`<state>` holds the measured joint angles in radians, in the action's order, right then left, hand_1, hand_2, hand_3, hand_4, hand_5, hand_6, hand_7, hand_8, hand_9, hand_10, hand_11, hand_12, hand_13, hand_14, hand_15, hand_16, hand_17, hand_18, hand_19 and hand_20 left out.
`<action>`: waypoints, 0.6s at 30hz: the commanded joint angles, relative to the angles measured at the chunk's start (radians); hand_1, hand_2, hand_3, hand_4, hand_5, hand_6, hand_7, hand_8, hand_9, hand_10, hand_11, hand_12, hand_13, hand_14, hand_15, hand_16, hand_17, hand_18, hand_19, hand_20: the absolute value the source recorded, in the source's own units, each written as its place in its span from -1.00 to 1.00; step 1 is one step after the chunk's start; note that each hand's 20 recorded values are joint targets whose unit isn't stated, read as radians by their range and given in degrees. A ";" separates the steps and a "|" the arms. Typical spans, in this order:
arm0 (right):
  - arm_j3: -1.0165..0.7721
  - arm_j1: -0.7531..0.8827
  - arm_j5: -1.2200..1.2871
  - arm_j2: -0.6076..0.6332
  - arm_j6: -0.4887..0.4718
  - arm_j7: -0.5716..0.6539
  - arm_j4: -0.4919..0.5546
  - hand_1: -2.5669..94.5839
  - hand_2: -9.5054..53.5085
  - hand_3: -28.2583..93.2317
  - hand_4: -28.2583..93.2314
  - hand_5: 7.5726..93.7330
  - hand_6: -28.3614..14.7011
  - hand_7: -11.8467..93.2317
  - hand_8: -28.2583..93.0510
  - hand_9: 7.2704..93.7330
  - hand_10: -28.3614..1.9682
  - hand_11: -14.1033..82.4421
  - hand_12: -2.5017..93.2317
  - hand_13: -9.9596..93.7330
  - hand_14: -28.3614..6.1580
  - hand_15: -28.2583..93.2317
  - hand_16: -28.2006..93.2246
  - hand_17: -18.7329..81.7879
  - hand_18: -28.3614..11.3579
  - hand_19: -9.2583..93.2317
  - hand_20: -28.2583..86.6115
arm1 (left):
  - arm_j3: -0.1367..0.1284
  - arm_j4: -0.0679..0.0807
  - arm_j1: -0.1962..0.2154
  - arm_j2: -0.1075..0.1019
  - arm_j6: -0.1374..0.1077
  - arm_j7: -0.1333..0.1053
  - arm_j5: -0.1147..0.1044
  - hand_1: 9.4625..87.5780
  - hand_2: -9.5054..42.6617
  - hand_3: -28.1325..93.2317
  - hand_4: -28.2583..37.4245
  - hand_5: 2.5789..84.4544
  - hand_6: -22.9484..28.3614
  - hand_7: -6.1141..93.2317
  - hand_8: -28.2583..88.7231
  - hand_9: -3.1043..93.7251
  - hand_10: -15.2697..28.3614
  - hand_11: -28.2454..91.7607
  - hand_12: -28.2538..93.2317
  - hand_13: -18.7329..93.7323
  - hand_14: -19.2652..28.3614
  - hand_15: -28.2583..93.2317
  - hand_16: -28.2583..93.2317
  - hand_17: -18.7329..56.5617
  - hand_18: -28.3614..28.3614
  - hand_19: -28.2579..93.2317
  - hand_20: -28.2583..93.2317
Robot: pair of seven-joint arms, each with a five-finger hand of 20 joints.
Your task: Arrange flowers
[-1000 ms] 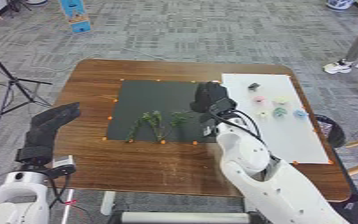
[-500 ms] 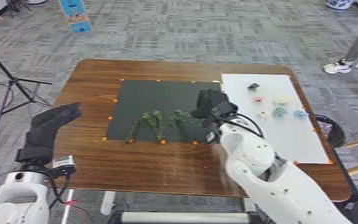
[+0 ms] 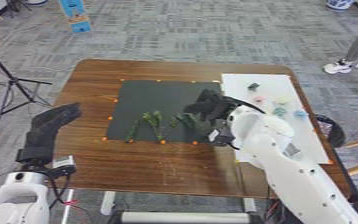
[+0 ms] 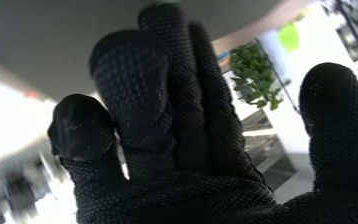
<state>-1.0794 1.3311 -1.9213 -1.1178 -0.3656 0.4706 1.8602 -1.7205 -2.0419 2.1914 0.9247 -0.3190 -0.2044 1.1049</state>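
In the head view, my right hand [image 3: 209, 106] is over the right side of the dark mat [image 3: 162, 92], close beside a green stem [image 3: 188, 120]. More green stems [image 3: 154, 121] lie on the mat's lower middle. My left hand [image 3: 55, 118] is at the table's left edge, open, with nothing in it. In the right wrist view, my right hand [image 4: 184, 145] has straight fingers and its thumb stands apart; green leaves [image 4: 253, 72] show beyond the fingers. On the white board [image 3: 304, 145] lie a pink flower [image 3: 258, 99], a pale yellow one [image 3: 283, 100], a teal one [image 3: 280, 112] and a blue one [image 3: 301, 114].
The brown table [image 3: 158, 172] surrounds the mat, with small orange markers along the mat's edges. A small dark green item [image 3: 254, 86] lies on the board's far part. My right forearm [image 3: 278, 155] crosses the board's near left part.
My right hand has shifted slightly left and turned, while its wrist and forearm swung to the right. The stem beside it looks slightly shifted. My left hand has stayed still.
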 commanded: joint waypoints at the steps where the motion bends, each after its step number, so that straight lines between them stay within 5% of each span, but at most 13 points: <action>1: -0.024 -0.008 0.237 -0.030 0.037 -0.031 -0.027 -0.56 -0.47 0.41 -0.61 0.13 0.01 -0.60 -0.60 0.44 -0.34 -0.51 -0.56 0.74 -0.10 0.30 0.08 0.24 -0.88 0.93 0.41 | 0.003 -0.002 0.002 0.006 0.012 -0.003 0.004 -0.64 -0.73 0.66 -0.90 0.14 0.04 -0.60 -0.65 0.08 0.27 -0.22 -0.34 0.01 0.42 -0.33 -0.51 -0.38 0.38 -0.45 -0.28; 10: -0.015 -0.015 0.329 -0.033 0.072 -0.168 -0.066 -0.59 -0.40 0.45 -0.63 0.06 0.01 -0.60 -0.59 0.38 -0.29 -0.52 -0.58 0.77 -0.10 0.34 0.05 0.25 -0.89 0.96 0.42 | 0.007 0.000 -0.001 0.008 0.012 -0.001 0.005 -0.65 -0.73 0.66 -0.90 0.15 0.04 -0.60 -0.65 0.08 0.27 -0.22 -0.34 0.01 0.42 -0.33 -0.51 -0.38 0.38 -0.45 -0.28; 18: -0.017 -0.044 0.097 -0.047 -0.093 -0.326 -0.124 -0.64 -0.32 0.49 -0.67 -0.14 0.06 -0.59 -0.59 0.26 -0.14 -0.55 -0.64 0.76 -0.12 0.36 0.04 0.24 -0.88 0.96 0.44 | 0.009 0.003 -0.008 0.006 0.017 -0.001 0.001 -0.65 -0.73 0.66 -0.90 0.14 0.04 -0.60 -0.65 0.08 0.27 -0.22 -0.34 0.01 0.42 -0.33 -0.51 -0.38 0.38 -0.45 -0.28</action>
<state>-1.1007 1.3105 -1.6307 -1.1485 -0.3416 0.1842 1.7508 -1.7131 -2.0409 2.1891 0.9247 -0.3170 -0.2059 1.1049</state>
